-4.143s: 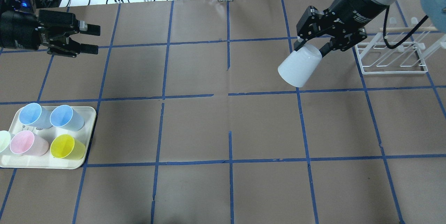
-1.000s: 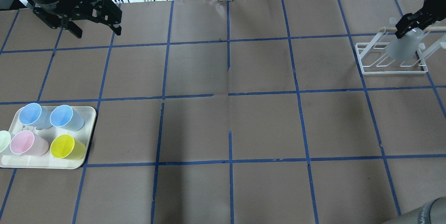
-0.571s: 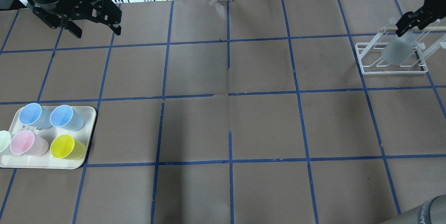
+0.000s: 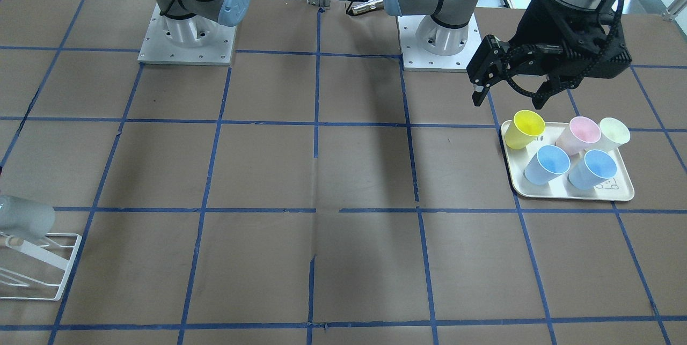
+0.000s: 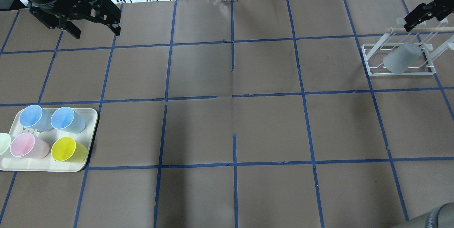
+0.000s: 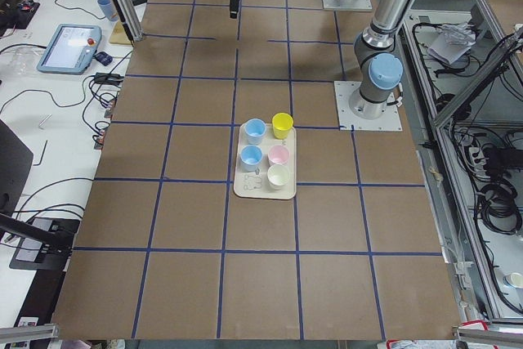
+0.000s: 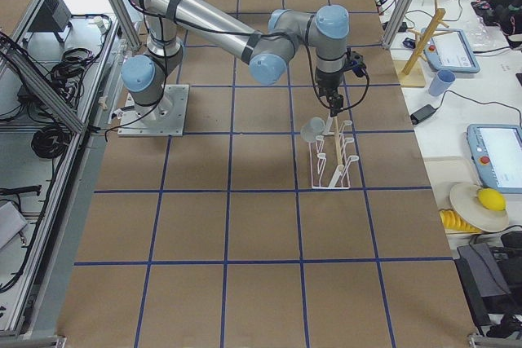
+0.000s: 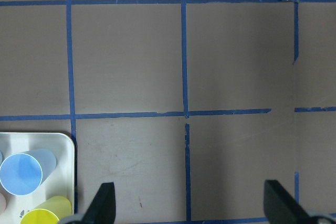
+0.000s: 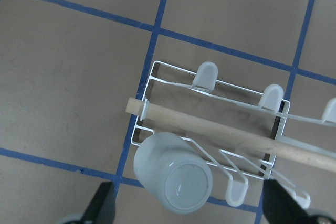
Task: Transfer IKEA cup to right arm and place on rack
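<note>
The pale-grey IKEA cup [image 5: 400, 57] hangs mouth-down and tilted on a rod of the white wire rack [image 5: 372, 73], free of any gripper. It shows in the right wrist view [image 9: 173, 179], below the rack's wooden rod [image 9: 220, 132], and in the front view [image 4: 24, 219]. My right gripper [image 5: 413, 20] is open and empty just above and behind the rack. My left gripper [image 5: 95, 33] is open and empty at the far left, above the table; the front view [image 4: 507, 101] shows it behind the tray.
A cream tray [image 5: 46, 166] at the front left holds two light-blue cups, a pink cup, a yellow cup [image 5: 67, 149] and a cream-white cup. Cables and devices lie beyond the table's far edge. Blue tape lines grid the brown table.
My right gripper carried the cup to the rack, opened, let go and drew back. The cup settled lower and tilted on the rod. My left arm turned and its gripper now points down.
</note>
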`<move>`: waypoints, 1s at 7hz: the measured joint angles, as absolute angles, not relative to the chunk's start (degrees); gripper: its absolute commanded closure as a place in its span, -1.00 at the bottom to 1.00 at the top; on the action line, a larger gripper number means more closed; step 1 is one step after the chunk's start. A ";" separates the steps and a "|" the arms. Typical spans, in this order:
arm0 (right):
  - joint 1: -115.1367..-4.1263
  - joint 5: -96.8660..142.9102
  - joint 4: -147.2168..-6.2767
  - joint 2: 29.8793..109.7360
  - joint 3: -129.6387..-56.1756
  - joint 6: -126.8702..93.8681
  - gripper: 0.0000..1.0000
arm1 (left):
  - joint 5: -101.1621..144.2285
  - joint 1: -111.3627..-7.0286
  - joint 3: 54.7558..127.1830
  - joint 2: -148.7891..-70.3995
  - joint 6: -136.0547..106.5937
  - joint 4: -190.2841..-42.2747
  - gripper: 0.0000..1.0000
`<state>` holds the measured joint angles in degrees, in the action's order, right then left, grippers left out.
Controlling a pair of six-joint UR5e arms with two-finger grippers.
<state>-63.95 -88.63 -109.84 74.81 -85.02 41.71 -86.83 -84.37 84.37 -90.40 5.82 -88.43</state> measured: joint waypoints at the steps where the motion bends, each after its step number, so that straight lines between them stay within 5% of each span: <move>1: -64.33 -88.61 -103.53 76.58 -82.29 41.40 -1.00 | -86.75 -84.32 84.33 -90.43 6.13 -88.44 -1.00; 7: -79.73 -88.67 -76.90 86.40 -79.09 12.27 -1.00 | -87.20 -83.79 84.44 -90.65 8.93 -89.06 -1.00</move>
